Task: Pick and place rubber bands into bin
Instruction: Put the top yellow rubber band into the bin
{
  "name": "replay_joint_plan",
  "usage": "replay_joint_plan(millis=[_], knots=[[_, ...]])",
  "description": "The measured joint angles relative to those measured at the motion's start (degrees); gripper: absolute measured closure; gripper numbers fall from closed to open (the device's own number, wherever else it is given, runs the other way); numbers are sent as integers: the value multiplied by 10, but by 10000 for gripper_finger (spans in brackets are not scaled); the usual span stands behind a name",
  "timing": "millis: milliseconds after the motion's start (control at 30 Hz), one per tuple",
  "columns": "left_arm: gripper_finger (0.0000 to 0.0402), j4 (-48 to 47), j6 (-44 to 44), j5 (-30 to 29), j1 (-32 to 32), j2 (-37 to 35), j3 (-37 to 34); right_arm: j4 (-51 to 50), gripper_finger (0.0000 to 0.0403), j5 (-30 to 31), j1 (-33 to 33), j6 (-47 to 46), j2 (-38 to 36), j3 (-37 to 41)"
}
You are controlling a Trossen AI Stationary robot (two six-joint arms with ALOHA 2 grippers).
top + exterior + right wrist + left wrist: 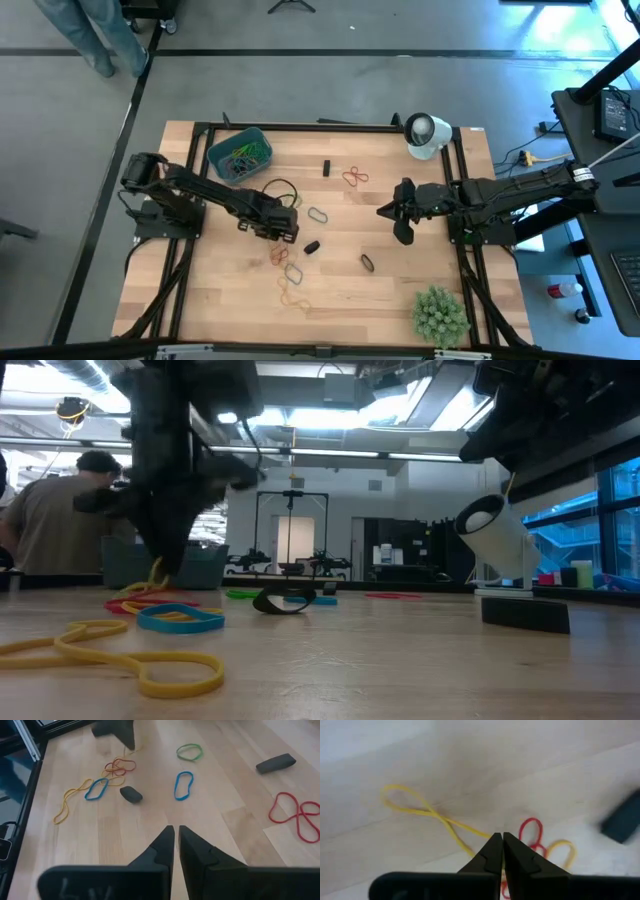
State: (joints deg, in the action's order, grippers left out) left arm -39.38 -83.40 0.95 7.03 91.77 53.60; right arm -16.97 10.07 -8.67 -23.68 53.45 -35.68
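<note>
From above, your left end effector (283,232) sits mid-frame over the tangled rubber bands (288,270) on the surface (380,290); the bin (240,152) waits at upper left. Lift straight up before swinging there. The right end effector (402,222) idles at centre right, fingers nearly together, holding nothing.

At table height, the left arm has its tips in view.

Through the left wrist, the tips are pinched shut, probably on a yellow band (440,817), though the contact is hidden.

The right wrist shows other loose bands.

White cup-like object (427,135) at table's (390,290) far edge; spiky green ball (440,314) near corner.
</note>
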Motion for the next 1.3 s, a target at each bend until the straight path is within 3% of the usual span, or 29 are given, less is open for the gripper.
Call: replay_joint_plan(millis=[533,667,933,1300], knots=[[398,-64,49,-174,-4,-239,0,0,372,11,2,-9,0,0],[398,-119,72,-182,-37,-279,0,2,372,42,3,-32,0,0],[398,-152,236,-159,-185,-352,0,4,372,85,3,-87,1,0],[398,-129,521,-60,-485,-376,0,5,372,154,3,-168,1,0]])
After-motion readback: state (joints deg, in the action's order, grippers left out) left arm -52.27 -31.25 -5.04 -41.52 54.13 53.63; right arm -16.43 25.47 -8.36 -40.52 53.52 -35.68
